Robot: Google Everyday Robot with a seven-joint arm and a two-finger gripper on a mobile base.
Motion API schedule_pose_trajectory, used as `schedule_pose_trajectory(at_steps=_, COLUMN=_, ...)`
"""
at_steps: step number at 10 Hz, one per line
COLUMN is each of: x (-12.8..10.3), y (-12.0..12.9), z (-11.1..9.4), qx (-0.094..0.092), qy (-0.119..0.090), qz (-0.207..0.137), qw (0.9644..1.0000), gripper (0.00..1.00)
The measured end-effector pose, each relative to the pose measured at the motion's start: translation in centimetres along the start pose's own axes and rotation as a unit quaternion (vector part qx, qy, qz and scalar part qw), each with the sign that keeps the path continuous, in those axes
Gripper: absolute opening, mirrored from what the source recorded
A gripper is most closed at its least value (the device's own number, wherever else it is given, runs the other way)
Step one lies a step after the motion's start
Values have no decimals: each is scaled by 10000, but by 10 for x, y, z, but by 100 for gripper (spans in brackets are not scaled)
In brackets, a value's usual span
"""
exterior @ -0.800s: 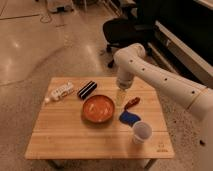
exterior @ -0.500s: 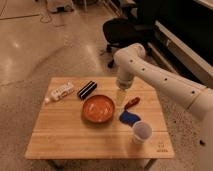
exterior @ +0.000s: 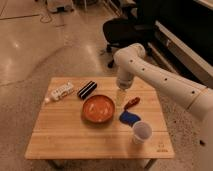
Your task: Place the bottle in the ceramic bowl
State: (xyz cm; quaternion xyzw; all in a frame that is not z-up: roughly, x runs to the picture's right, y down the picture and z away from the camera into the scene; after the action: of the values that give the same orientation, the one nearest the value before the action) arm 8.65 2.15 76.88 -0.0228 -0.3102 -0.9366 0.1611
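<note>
The bottle [exterior: 60, 92] is whitish with a white cap and lies on its side near the far left corner of the wooden table [exterior: 65, 137]. The ceramic bowl [exterior: 97, 108] is glossy orange-brown and sits at the table's middle, with nothing in it. My gripper [exterior: 120, 98] points down on the white arm, just past the bowl's right rim. It is far to the right of the bottle, with the bowl and a black box between them. It holds nothing that I can see.
A black rectangular box [exterior: 87, 89] lies between the bottle and the bowl. A blue and red object [exterior: 129, 113] lies right of the bowl, and a white cup [exterior: 142, 132] stands near the front right. A black office chair [exterior: 127, 27] stands behind the table.
</note>
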Motion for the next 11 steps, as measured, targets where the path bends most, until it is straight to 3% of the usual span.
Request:
schedule_pose_trajectory(at_steps=7, x=0, y=0, z=0, qx=0, qy=0, qz=-1, qw=10000, gripper=80)
schedule_pose_trajectory(at_steps=10, x=35, y=6, z=-3, qx=-50, qy=-11, qz=-104, qw=9999, gripper=80)
schedule_pose_trajectory(at_steps=11, x=68, y=5, z=-3, qx=-62, qy=-12, qz=-161, qw=9999, gripper=80)
